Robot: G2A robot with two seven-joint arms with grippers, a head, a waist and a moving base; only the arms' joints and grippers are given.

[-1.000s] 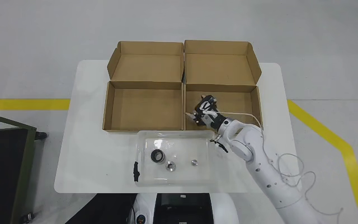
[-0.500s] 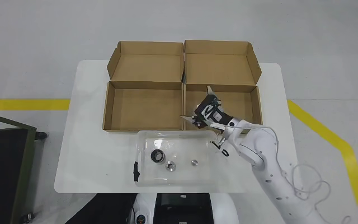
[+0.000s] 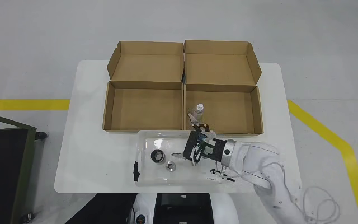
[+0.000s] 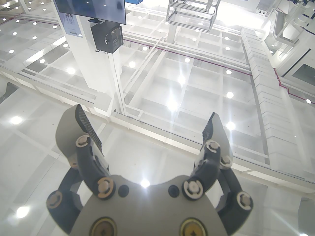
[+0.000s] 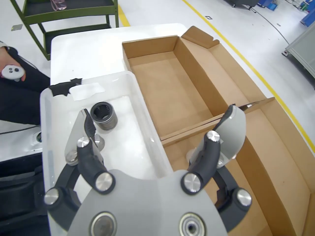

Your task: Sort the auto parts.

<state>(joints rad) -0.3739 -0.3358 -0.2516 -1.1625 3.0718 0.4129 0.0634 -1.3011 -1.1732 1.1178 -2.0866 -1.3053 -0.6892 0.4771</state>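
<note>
The right pincer [image 5: 159, 114] is hanging wide apart over the clear tray [image 5: 134, 81] at the worktop's [image 3: 84, 140] near edge. It isn't bumping the tray wall or knocking the small shiny part [image 5: 98, 142], because its fingers are well above both. The dark ring [image 5: 103, 119] is standing toward the tray's left end, looking smooth, round and steady. The left pincer [image 4: 146, 114] is gaping apart too, pointing at the ceiling.

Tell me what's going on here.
The robot is sorting auto parts from a clear plastic bin into two cardboard boxes. Its right gripper hangs open and empty over the bin, which holds a dark cylindrical bushing and a small flanged metal part. One small pale part lies in the right-hand box. The left gripper is open, pointing at the ceiling.
</note>
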